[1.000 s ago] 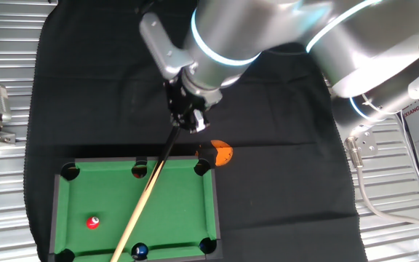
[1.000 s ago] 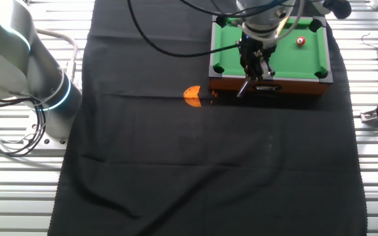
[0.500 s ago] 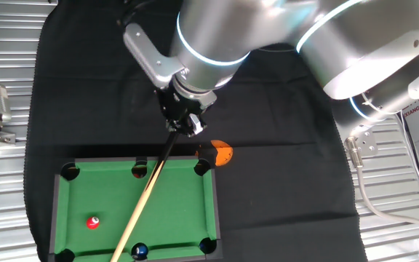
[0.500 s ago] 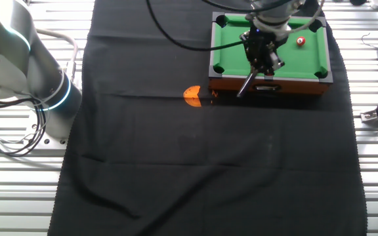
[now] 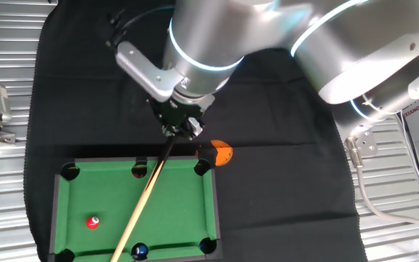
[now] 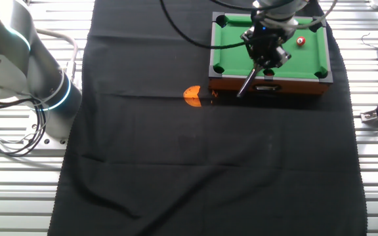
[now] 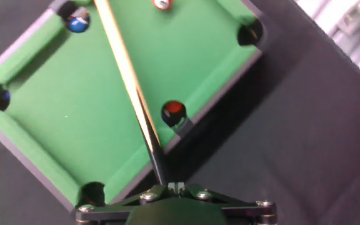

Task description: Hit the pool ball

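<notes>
Gripper (image 5: 179,129) closed above butt of cue (image 5: 145,200), just beyond far rail of miniature pool table (image 5: 209,211). In one fixed view, cue's long axis running from 1 o'clock down to 7 o'clock across green felt, tip end near dark blue ball (image 5: 140,252). Pool ball (image 5: 93,222), red with white spot, resting near left rail, toward 8 o'clock from gripper and well left of cue line. Round, so no axis or heading. Flat orange patch off table by corner pocket.

The pool ball (image 5: 93,222) is a tiny glossy red sphere with a small white spot facing up. It rests on the green felt of the pool table (image 5: 180,207), out in the open toward one short end, apart from the rails and clear of every pocket.
</notes>
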### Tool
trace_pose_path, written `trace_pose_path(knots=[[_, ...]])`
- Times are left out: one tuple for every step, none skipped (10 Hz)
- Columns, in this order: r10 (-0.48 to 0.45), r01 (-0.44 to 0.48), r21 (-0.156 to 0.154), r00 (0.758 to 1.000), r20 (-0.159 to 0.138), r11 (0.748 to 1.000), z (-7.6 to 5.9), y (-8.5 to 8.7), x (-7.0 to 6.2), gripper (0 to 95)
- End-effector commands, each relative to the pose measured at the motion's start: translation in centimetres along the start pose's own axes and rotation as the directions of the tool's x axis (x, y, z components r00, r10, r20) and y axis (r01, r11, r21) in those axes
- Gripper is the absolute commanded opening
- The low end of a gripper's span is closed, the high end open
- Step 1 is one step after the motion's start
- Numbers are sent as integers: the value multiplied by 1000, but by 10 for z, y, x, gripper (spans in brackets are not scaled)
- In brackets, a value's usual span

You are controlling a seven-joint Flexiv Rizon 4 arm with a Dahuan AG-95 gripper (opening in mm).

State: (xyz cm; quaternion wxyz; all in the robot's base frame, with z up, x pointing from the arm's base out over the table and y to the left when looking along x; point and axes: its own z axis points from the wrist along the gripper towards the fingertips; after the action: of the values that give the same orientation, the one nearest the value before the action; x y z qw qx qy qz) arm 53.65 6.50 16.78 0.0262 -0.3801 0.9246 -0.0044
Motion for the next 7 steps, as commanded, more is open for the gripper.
trace_pose_path(knots=[[-39, 39, -7, 999, -8, 999, 1, 4, -16, 0], [-67, 67, -7, 998, -10, 998, 1, 4, -23, 0], [-79, 78, -11, 997, -4, 997, 3, 4, -25, 0], [-93, 93, -14, 996, 1, 996, 5, 5, -26, 0], [-99, 99, -14, 995, 1, 995, 6, 5, -27, 190], [-106, 106, -15, 994, 4, 994, 8, 6, -28, 190], [-117, 117, -15, 993, 4, 993, 8, 7, -31, 190]])
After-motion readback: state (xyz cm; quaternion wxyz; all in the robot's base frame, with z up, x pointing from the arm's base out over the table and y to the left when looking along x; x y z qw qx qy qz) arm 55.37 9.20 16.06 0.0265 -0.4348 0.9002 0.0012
